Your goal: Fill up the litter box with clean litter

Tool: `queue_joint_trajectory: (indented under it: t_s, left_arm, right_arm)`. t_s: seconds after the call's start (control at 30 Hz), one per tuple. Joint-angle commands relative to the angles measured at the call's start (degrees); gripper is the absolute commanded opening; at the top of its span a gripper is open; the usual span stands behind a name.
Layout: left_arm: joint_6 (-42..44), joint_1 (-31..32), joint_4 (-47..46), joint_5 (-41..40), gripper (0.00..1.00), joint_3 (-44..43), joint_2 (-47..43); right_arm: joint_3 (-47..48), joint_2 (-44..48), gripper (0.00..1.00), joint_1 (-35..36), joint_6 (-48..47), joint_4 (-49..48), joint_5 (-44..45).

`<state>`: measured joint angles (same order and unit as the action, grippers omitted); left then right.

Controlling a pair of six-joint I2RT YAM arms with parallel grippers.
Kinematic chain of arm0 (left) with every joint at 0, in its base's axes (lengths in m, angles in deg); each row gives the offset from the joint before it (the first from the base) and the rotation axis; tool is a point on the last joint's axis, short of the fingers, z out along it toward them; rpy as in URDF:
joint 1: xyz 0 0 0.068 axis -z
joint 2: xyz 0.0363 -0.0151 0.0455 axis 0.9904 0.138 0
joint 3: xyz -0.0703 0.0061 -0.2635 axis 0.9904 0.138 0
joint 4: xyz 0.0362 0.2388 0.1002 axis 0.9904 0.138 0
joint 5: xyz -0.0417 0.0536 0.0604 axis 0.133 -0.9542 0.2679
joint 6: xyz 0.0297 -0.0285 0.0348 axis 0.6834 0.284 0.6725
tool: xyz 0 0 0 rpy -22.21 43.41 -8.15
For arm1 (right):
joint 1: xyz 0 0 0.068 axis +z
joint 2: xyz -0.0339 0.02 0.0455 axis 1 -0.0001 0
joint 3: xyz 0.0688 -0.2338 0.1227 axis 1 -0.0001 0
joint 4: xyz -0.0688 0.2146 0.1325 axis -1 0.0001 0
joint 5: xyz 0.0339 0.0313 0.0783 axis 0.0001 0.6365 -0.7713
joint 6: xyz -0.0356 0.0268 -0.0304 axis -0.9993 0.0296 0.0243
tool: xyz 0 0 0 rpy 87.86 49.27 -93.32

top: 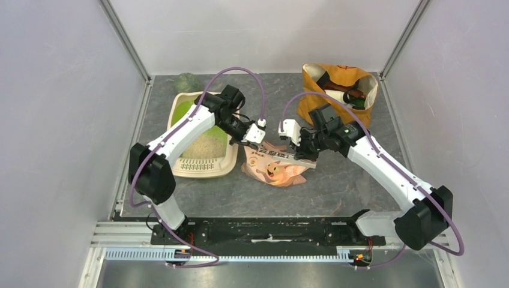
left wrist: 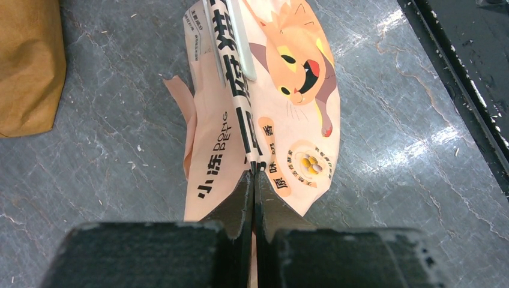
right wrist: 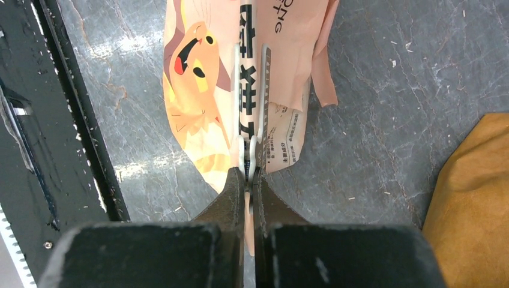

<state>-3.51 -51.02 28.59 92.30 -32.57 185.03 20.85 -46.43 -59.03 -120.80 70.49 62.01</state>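
Observation:
The cream litter box [top: 180, 171] with a green inside stands at the left of the table and holds a heap of pale clean litter [top: 206, 144]. A peach-orange plastic bag with a cartoon cat [top: 277, 171] stands between my two grippers, just right of the box. My left gripper [top: 240, 143] is shut on the bag's left top edge [left wrist: 255, 171]. My right gripper [top: 306, 157] is shut on the end of the white clip along the bag's rolled top. In both wrist views the bag [left wrist: 264, 102] [right wrist: 240, 78] rests on the grey table.
A mustard-yellow fabric bag [top: 336, 90] with bottles in it stands at the back right; it also shows in the left wrist view [left wrist: 27, 66] and the right wrist view [right wrist: 474, 198]. A green round thing [top: 187, 82] lies behind the box. A black rail [top: 270, 231] runs along the near edge.

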Motion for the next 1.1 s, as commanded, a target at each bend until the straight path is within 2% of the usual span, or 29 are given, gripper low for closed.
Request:
queue_joint_trajectory:
  t_s: [0.0,0.4,0.43,0.63,0.83,0.87,0.97,1.0,1.07]
  left_arm:
    - [-0.87,0.33,-0.06,2.48,0.02,-0.15,-2.82]
    - [-0.36,0.34,0.62,2.3,0.02,-0.28,-2.99]
    - [-0.31,0.32,0.73,2.21,0.02,-0.21,-3.01]
    - [-0.14,0.24,0.8,1.97,0.02,0.07,-3.16]
    - [-0.39,0.24,0.84,1.45,0.02,0.07,-3.03]
    - [-0.59,0.24,0.79,1.18,0.07,0.04,-2.88]
    - [-2.47,0.24,-0.15,-0.18,0.37,-0.54,-2.81]
    - [-3.46,0.24,-1.0,-0.73,0.49,-0.55,-3.04]
    - [-5.16,0.25,-2.53,-1.65,0.64,-0.59,-3.8]
  right_arm:
    - [-1.96,1.81,0.0,0.23,1.85,-6.19,-2.47]
    - [-7.68,2.93,0.0,0.12,3.52,-12.45,-3.03]
    - [-7.76,2.94,0.09,0.1,3.77,-12.46,-2.86]
    - [-6.86,3.66,0.47,0.12,4.68,-11.58,-1.25]
    - [-3.75,5.03,0.72,0.14,5.62,-9.19,-1.22]
    - [-3.13,5.44,0.78,0.17,6.38,-9.04,-1.14]
    - [-1.1,6.68,0.97,0.09,8.37,-8.41,-1.1]
    - [-0.3,6.92,0.97,0.1,8.89,-8.36,-1.01]
    - [1.57,7.19,0.97,0.17,9.54,-7.47,-1.03]
